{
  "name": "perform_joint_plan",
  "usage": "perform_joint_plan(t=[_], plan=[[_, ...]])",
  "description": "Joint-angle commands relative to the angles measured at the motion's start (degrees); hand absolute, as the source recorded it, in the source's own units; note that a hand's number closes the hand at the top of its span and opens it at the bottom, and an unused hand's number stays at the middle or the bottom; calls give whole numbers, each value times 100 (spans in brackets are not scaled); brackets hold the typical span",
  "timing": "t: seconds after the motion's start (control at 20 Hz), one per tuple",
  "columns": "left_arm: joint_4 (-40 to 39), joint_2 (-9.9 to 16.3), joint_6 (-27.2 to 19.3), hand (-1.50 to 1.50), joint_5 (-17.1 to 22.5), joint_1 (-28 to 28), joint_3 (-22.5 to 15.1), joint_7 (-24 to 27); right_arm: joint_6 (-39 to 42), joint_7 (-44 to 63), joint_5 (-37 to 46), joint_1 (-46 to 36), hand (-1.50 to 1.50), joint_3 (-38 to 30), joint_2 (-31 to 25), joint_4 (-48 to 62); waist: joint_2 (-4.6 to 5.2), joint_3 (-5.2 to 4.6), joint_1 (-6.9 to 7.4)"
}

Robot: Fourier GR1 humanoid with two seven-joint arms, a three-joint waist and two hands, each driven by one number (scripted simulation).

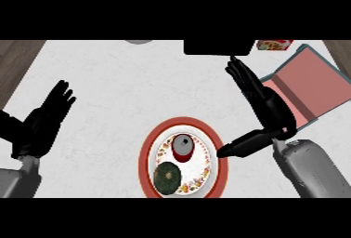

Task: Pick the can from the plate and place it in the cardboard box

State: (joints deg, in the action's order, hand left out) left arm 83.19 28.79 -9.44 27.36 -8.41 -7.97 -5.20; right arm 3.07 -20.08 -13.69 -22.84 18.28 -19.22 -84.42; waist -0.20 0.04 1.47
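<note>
While the can [183, 146] sits upright on the plate [146, 153] at 6 o'clock of the counter [137, 83], a dark green round item [166, 179] lies on the same plate just beside it, at the can's 7 o'clock. Cardboard box [312, 86] at 2 o'clock, flaps open, pink inside. Black block [218, 47] at 12 o'clock; small red printed packet [274, 45] at the block's 3 o'clock; grey object [139, 42] at 11 o'clock, mostly cut off. Right hand [264, 104] between plate and box: fingers straight toward 11 o'clock, thumb out toward the plate rim, holding nothing. Left hand [44, 121] at 9 o'clock, fingers spread, resting.
</note>
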Motion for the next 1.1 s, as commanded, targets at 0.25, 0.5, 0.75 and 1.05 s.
perform_joint_plan(t=[0.25, 0.5, 0.75, 1.05], plan=[[751, -62, -141, 0, 115, 634, 57, -254, 691, 178, 1507, -288, -150, 666, -1242, -676, -33, -12, -103], [761, 90, -12, 0, 216, 599, 242, -306, 1105, 1920, 2388, -1243, -150, 1226, -1689, -1170, -62, -31, -74], [666, 24, 63, 0, 151, 506, 231, -276, 1800, 3341, 2838, -1834, -150, 1915, -1290, -1285, -4, -22, -90], [648, 86, 136, 0, 147, 367, 430, -440, 2481, 4997, 2711, -2263, -150, 2254, -110, -1002, 17, -12, -86]])
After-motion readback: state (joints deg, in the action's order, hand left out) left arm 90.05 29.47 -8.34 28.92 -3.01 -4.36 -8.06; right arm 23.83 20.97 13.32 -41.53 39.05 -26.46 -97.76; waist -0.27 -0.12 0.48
